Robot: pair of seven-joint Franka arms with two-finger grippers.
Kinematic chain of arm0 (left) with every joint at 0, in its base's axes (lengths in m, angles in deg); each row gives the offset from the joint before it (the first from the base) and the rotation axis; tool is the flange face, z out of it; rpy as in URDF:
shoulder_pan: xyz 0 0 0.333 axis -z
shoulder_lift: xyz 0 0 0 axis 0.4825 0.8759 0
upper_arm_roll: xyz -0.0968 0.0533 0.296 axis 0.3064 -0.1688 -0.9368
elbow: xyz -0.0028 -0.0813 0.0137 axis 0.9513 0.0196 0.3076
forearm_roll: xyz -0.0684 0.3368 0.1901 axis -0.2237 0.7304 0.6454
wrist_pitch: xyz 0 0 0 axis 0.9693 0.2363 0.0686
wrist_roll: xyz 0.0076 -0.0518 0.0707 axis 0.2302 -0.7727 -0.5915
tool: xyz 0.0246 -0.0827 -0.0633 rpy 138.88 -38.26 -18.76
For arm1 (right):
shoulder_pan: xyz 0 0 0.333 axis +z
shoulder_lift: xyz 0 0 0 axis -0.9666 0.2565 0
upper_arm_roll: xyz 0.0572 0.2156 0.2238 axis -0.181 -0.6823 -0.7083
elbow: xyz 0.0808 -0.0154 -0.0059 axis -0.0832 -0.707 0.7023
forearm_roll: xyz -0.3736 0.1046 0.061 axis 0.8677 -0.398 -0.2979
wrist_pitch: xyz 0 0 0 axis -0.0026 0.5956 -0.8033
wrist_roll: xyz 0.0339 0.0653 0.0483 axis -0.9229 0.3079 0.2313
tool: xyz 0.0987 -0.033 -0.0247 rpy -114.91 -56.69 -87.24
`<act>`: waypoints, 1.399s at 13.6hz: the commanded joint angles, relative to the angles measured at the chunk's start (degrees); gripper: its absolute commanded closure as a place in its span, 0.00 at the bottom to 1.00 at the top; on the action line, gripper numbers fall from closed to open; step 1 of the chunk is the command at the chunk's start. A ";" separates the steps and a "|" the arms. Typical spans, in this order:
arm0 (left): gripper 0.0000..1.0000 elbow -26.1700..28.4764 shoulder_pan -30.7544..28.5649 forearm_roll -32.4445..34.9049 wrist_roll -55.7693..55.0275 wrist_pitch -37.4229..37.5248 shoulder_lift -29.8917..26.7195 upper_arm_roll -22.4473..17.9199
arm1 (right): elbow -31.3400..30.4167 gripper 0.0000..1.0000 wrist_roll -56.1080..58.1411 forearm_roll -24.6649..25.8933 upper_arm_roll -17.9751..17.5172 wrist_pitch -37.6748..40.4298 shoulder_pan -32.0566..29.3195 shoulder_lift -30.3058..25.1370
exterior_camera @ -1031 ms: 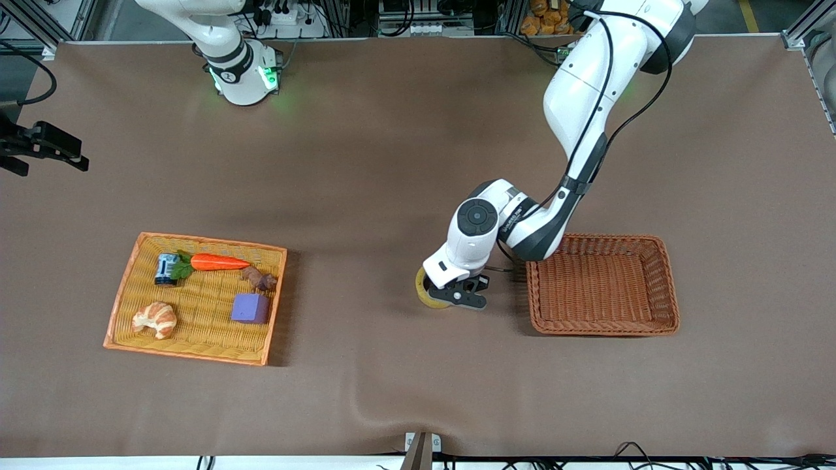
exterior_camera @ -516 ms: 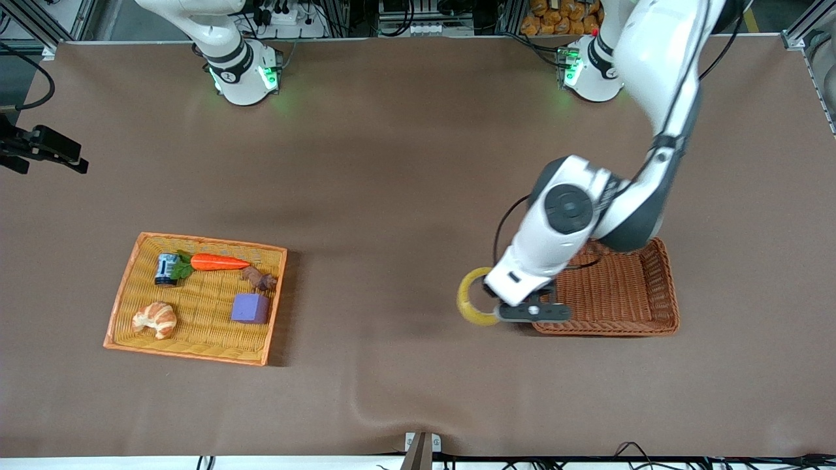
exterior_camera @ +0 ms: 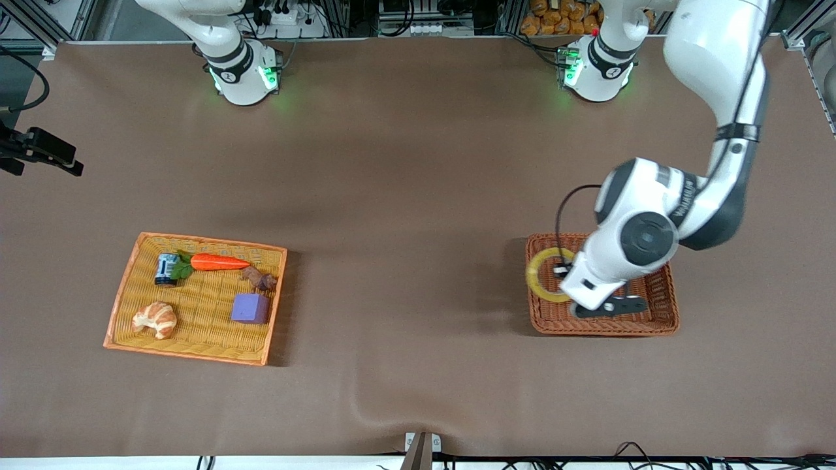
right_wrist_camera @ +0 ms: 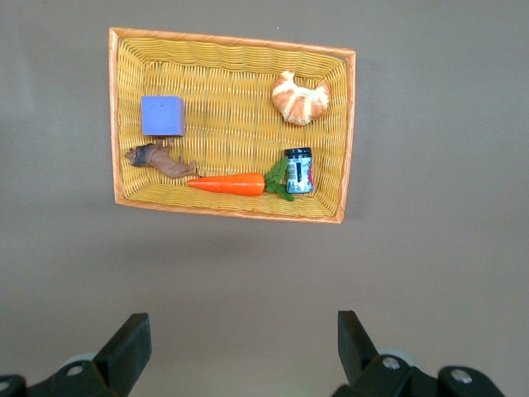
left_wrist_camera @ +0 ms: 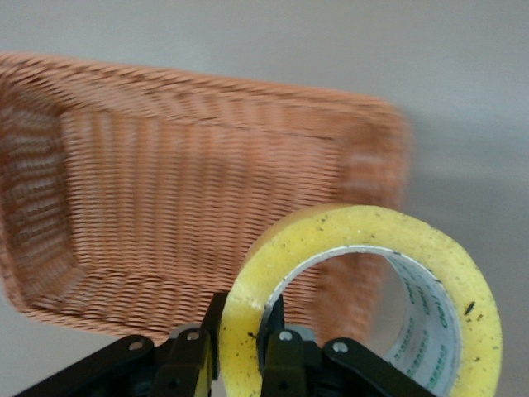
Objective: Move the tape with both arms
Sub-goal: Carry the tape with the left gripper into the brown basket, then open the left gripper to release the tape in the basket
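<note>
While over brown basket (exterior_camera: 659,323), left claw (exterior_camera: 567,277) pinching tape (exterior_camera: 537,285)

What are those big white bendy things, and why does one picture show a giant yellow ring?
The white things are two robot arms bolted to a brown table. Each ends in a pincer, called a gripper, with two jaws. One picture looks down from a high camera facing the robots. The other two come from small cameras on the arms' wrists.

The left gripper has its jaws shut on the yellow tape, one inside the ring and one outside, holding it over a brown basket. Its wrist camera sits very close, so the tape looks huge.

The right gripper waits, jaws open, high above a yellow tray holding a carrot, croissant, purple cube, small can and brown toy animal.
</note>
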 commanded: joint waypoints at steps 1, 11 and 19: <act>1.00 4.63 -4.99 0.02 1.04 -2.08 -1.75 0.84 | -0.17 0.00 -0.64 -0.04 -0.63 0.06 -1.00 -0.41; 0.00 17.04 -9.48 2.75 2.97 -23.64 -3.23 0.75 | -0.08 0.00 -1.07 0.05 1.21 -0.11 1.64 -0.41; 0.00 10.81 -8.16 1.70 3.23 -2.48 -21.77 4.35 | -0.08 0.00 -1.95 -0.04 1.21 0.15 1.29 -0.41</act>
